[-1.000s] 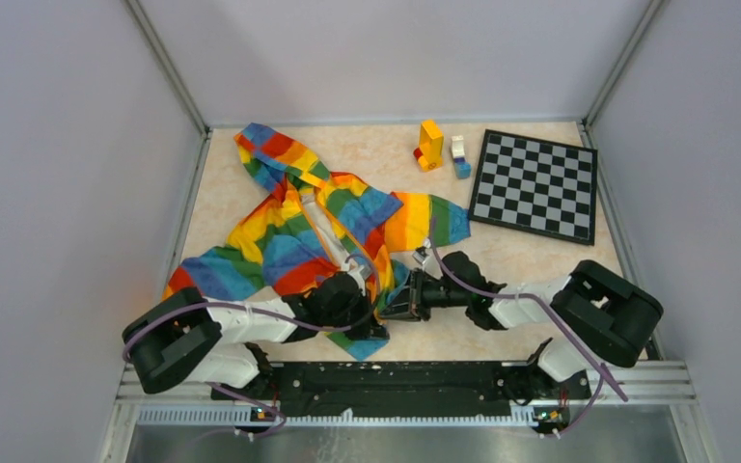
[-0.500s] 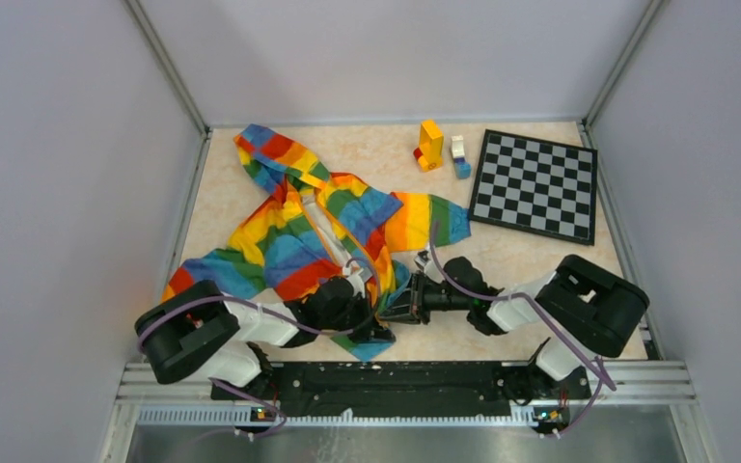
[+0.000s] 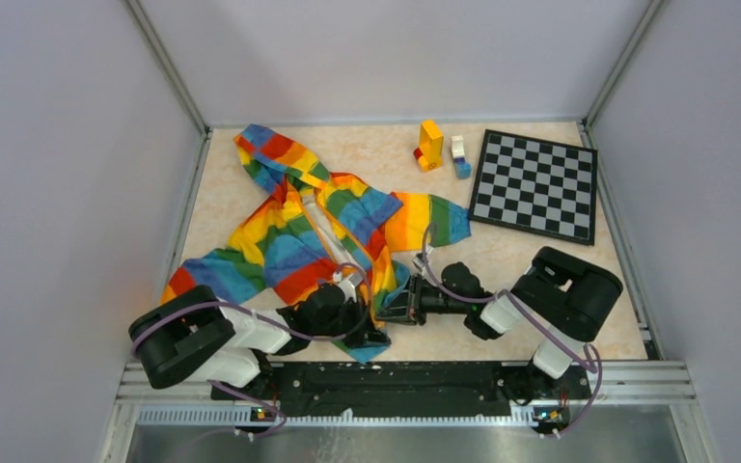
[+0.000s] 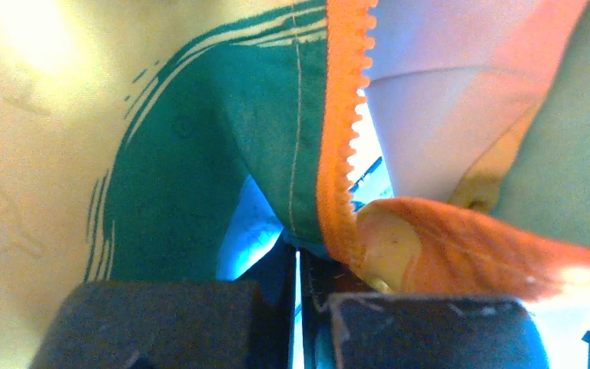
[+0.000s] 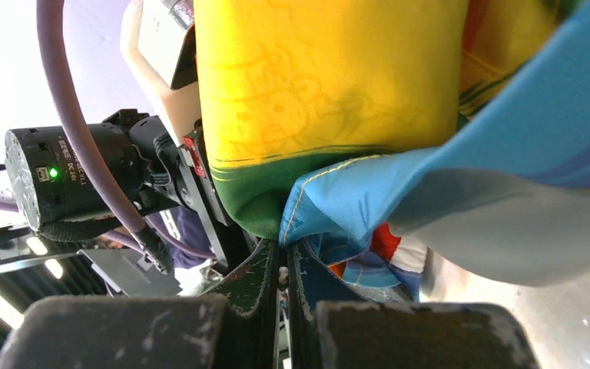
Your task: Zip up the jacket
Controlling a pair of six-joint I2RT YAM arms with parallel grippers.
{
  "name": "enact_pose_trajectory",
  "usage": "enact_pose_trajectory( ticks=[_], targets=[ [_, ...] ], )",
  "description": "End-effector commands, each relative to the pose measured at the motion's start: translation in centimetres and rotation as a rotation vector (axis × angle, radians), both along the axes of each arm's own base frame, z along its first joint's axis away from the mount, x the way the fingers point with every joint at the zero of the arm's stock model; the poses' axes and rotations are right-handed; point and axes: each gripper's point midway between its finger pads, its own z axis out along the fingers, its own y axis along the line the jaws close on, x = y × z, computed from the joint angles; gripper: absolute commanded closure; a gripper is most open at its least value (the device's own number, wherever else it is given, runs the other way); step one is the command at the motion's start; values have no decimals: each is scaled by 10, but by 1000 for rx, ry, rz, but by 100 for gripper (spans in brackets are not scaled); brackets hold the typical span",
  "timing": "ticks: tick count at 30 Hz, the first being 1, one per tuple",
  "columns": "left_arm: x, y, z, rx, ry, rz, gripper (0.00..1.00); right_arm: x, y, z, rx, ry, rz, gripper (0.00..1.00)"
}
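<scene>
The rainbow-striped jacket (image 3: 294, 236) lies open on the table, hood at the far left, front unzipped. Both grippers meet at its bottom hem near the front edge. My left gripper (image 3: 365, 326) is shut on the hem by the orange zipper strip (image 4: 338, 146); the green fabric (image 4: 200, 154) hangs beside it. The left gripper (image 4: 299, 265) shows jaws pressed together on cloth. My right gripper (image 3: 393, 307) is shut on the other hem edge. In the right wrist view the gripper (image 5: 280, 257) pinches the blue and green fabric (image 5: 353, 200) of the jacket.
A black and white checkerboard (image 3: 535, 185) lies at the back right. A yellow and orange block (image 3: 430, 145) and a small white and blue block (image 3: 459, 156) stand next to it. Grey walls close the left, right and back sides.
The right arm's elbow has swung left and farther back while its gripper stays on the hem. The left arm shifted slightly; the hem has drawn a little together.
</scene>
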Motion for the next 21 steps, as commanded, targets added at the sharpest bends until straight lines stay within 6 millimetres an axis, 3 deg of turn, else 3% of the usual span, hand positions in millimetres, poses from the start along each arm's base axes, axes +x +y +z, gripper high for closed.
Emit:
enact_pose_trajectory(
  ticks=[1,10,21],
  targets=[
    [1,-21,42,-203,-62,-40,100,8,-2,-8,-18,-82,-53,100],
    [-2,-12,35,-195,-61,-31,100,5,-7,-7,-59,-224,9,100],
    [-9,-12,-2,-56,53,-77,100,10,-24,-10,-186,-269,-15,93]
  ],
)
